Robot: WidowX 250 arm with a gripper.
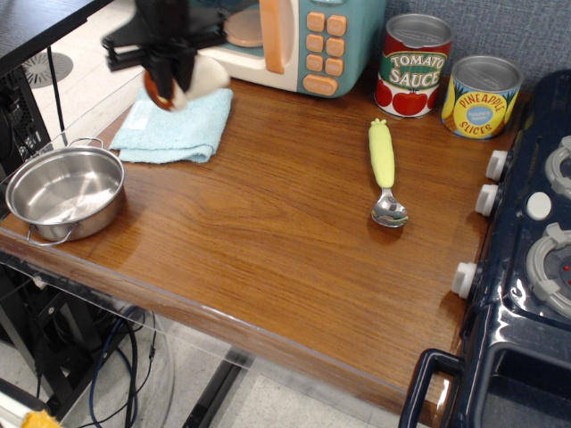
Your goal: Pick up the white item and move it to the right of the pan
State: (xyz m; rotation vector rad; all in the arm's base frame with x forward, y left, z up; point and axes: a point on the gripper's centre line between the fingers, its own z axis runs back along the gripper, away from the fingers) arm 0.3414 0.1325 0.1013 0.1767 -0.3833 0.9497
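I see a glossy wood bench (294, 267) | grey-blue textured wall (500, 27) behind | pale tiled floor (80, 53) at left and below | black cables (116, 357) under the bench | even, soft light

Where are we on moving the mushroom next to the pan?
Done: the mushroom is off the blue cloth, lifted clear above it. In hand: the gripper is shut on it, hanging over the cloth's upper edge. Left: carry it to the bare wood right of the pan, lower it and release; that spot holds nothing yet.
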